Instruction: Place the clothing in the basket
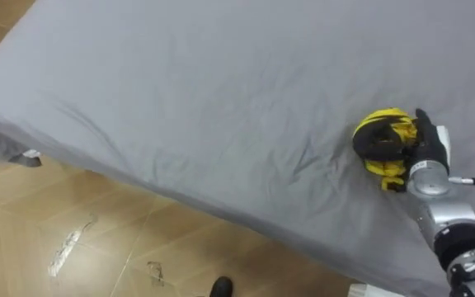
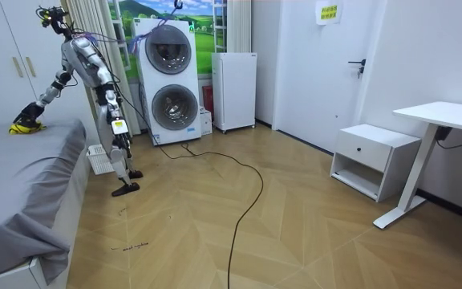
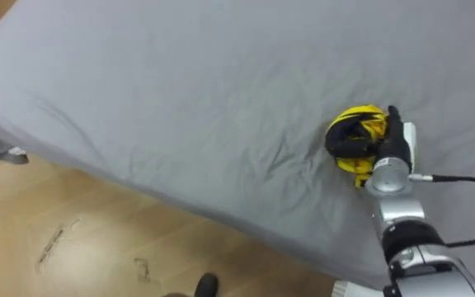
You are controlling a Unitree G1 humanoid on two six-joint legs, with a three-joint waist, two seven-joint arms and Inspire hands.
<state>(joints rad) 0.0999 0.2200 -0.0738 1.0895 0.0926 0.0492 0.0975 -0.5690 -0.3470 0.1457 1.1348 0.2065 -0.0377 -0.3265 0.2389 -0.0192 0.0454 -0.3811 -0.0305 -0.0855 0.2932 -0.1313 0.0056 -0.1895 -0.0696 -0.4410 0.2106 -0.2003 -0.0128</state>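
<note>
The yellow-and-black garment (image 1: 383, 132) is lying bunched into a compact wad on the grey-sheeted bed (image 1: 204, 99), toward the robot's right and short of the near edge; it is sitting on the sheet, not in any container. Its outline is nearly round; the slightly longer axis is running from the far side of the bed toward the near edge, with a small yellow fold trailing out at the near end; no clear pointing direction can be read beyond that.

The right hand (image 1: 429, 147) is pressing against the wad's right side, back of the hand facing up; its fingers are reaching into the folds and are lying hidden there, so whether they are clenching the cloth cannot be told.

In the room view the robot is standing on the wooden floor (image 1: 81, 231) at the side of the bed, leaning over it with that arm stretched down to the wad; a white slatted basket (image 2: 99, 160) is sitting on the floor against the bed, just beside the robot's feet; stacked washing machines (image 2: 167, 80) are standing behind the robot.
</note>
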